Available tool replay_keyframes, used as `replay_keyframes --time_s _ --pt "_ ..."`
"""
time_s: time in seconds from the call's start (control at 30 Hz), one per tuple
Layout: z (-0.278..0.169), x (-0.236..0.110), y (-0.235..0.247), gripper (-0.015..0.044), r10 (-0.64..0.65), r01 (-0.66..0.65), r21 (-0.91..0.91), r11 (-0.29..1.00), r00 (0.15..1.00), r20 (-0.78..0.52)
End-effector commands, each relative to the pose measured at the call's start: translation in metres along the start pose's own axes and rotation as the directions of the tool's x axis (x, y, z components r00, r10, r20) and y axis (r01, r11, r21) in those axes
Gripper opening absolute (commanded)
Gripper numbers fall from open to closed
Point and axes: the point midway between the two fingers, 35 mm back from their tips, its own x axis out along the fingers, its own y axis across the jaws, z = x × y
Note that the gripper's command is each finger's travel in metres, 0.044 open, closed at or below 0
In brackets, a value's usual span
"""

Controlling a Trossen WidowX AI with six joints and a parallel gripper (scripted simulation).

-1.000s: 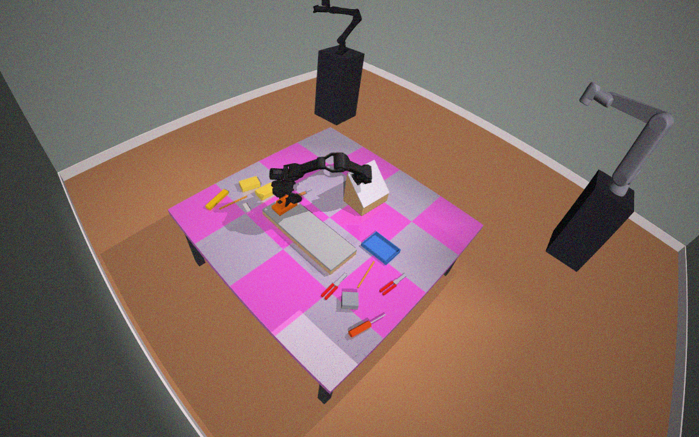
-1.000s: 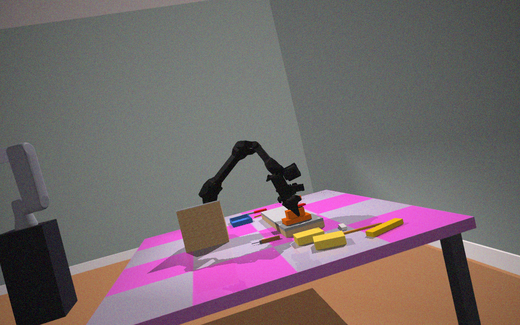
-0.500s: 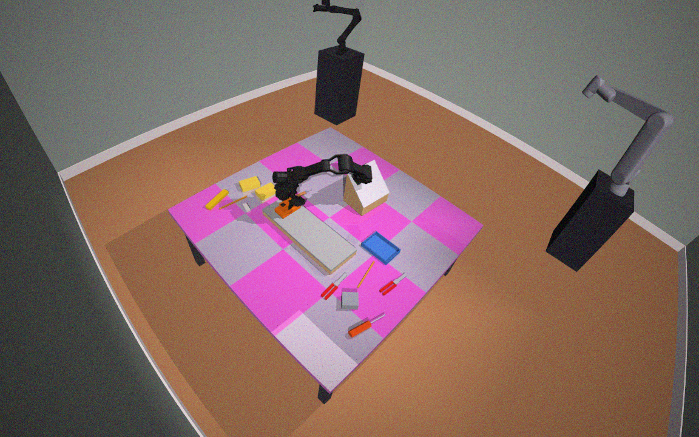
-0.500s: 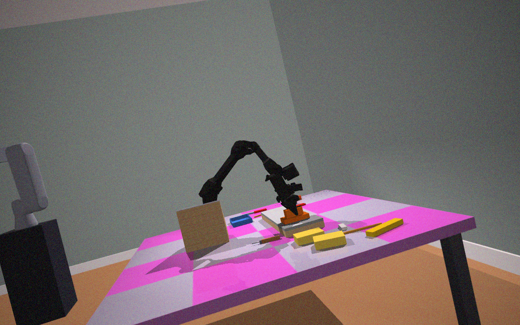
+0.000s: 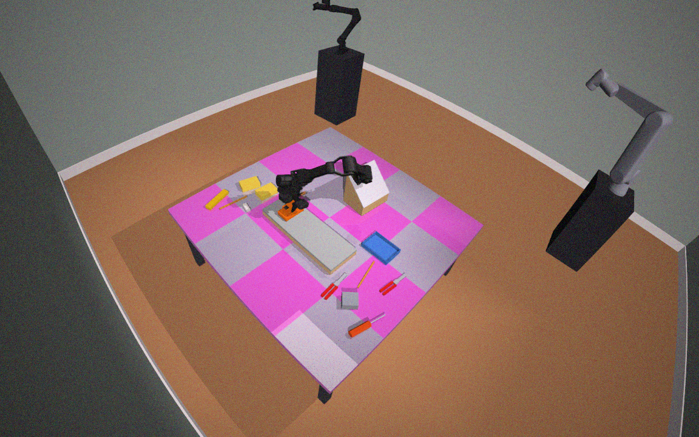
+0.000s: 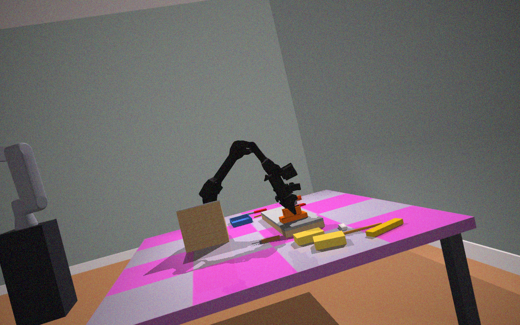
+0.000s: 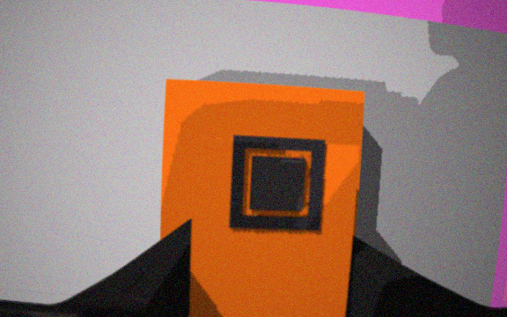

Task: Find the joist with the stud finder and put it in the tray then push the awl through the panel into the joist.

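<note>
One claw (image 6: 294, 210): you have it clenched on the orange stud finder (image 7: 262, 185).
Stud finder: flat on your grey floor panel (image 5: 317, 239), near one end.
Tray (image 5: 380, 247): beside panel on bench (image 5: 449, 223).

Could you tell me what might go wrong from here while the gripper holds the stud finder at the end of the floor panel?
1. The gripper has the orange stud finder at one end of the floor panel; most of the panel looks unscanned, so stopping early could miss the joist.
2. The blue tray sits beside the panel's far end; the carry may clip the panel edge.
</note>
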Motion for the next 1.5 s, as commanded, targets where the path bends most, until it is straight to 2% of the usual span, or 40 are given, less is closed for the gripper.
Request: replay_keyframes --time_s 0.0,1.47 --pt "-0.001 0.001 0.009 0.0 0.008 -0.008 0.002 1.0 1.0 -0.001" --pt "0.0 0.001 0.086 0.0 0.011 -0.011 0.004 1.0 1.0 -0.002"
